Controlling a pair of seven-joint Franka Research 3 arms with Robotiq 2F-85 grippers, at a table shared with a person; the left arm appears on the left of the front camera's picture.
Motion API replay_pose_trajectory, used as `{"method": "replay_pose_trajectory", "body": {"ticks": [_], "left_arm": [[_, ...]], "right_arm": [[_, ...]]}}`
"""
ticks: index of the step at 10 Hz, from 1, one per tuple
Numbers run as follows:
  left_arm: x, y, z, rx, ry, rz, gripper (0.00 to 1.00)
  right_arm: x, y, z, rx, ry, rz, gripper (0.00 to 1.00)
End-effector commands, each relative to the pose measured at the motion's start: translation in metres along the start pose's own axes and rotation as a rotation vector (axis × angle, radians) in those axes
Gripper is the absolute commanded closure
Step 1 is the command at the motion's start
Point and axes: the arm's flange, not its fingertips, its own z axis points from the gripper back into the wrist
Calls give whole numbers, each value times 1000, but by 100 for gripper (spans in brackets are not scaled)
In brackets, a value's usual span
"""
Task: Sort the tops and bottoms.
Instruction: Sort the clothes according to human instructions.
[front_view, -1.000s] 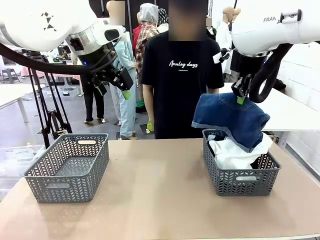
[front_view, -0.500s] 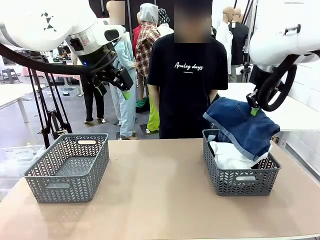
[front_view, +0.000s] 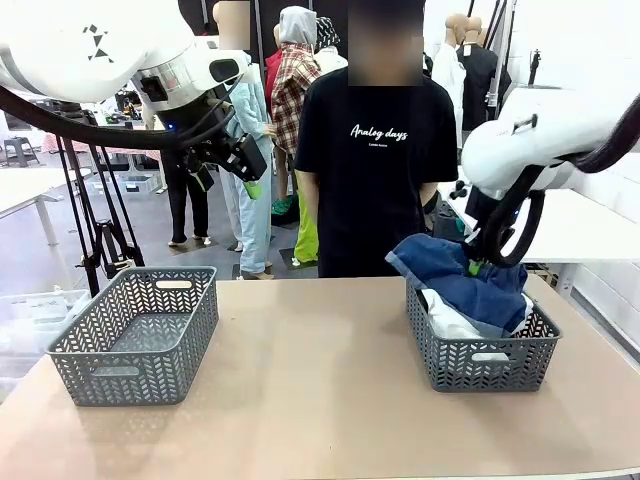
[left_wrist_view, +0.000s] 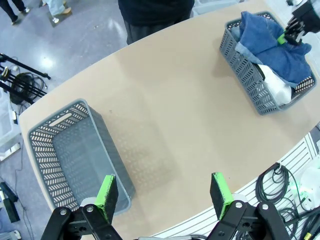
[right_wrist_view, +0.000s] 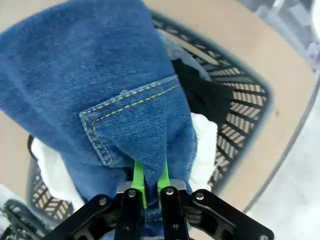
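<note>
Jaws pinching denim shorts (front_view: 462, 281), lowered into basket (front_view: 482, 352)

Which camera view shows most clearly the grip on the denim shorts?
The right wrist view: the right claw pinches the denim shorts just below a stitched pocket. The front view shows the shorts draped over the right basket. The left wrist view shows them small and distant.

The table (front_view: 320, 390) middle is bare, so a gripper can pass there. The left basket (front_view: 135, 335) has room inside (the right basket (front_view: 480, 355) is stuffed with clothes).
</note>
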Motion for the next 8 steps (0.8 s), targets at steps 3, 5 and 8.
{"method": "replay_pose_trajectory", "body": {"ticks": [3,5,8], "left_arm": [[0,2,0,1,-5,3,4],[0,2,0,1,-5,3,4],[0,2,0,1,-5,3,4]], "right_arm": [[0,0,0,0,0,0,100],[5,3,-4,-15,60,23,100],[15,-7,-66,69,107,33,100]]}}
